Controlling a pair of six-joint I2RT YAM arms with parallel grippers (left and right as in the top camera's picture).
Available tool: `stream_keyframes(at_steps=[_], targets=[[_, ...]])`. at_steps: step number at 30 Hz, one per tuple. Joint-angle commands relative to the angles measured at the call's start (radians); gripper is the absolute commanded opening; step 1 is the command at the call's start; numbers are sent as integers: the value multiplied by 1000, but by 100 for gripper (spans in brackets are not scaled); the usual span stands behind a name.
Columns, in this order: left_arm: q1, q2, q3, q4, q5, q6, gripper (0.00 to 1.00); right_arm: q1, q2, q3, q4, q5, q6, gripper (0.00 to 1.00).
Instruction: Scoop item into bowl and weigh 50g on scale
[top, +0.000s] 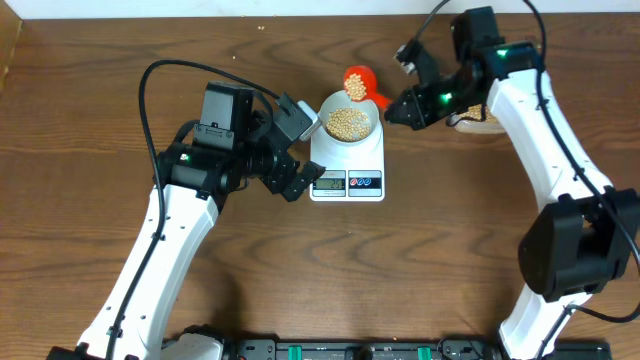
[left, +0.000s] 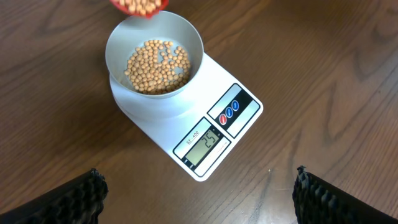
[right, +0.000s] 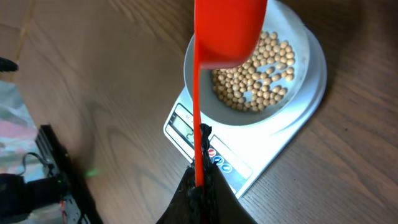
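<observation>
The bowl (left: 186, 37) of beans (left: 158, 65) sits on the scale (left: 180, 124) at the overhead frame's centre. The right gripper (right: 199, 190) clamps a red scoop (right: 227, 28) over the bowl's upper rim; the left gripper (left: 198, 186) stands apart.

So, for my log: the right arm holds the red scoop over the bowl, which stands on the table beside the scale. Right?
No: the bowl stands on the scale, not beside it, as the left wrist view shows. The rest holds.
</observation>
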Motion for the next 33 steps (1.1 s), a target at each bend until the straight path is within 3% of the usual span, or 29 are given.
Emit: stream_keyframes(at_steps=[1,17,33], targets=[[-1,0,-5,0,13,6,98,41,-17,4,3,93,17,1],[-1,0,-5,0,13,6,98,93,-17,4,3,237,37,1],[-1,0,-5,0,12,6,98,200,-17,4,-2,547,25,1]])
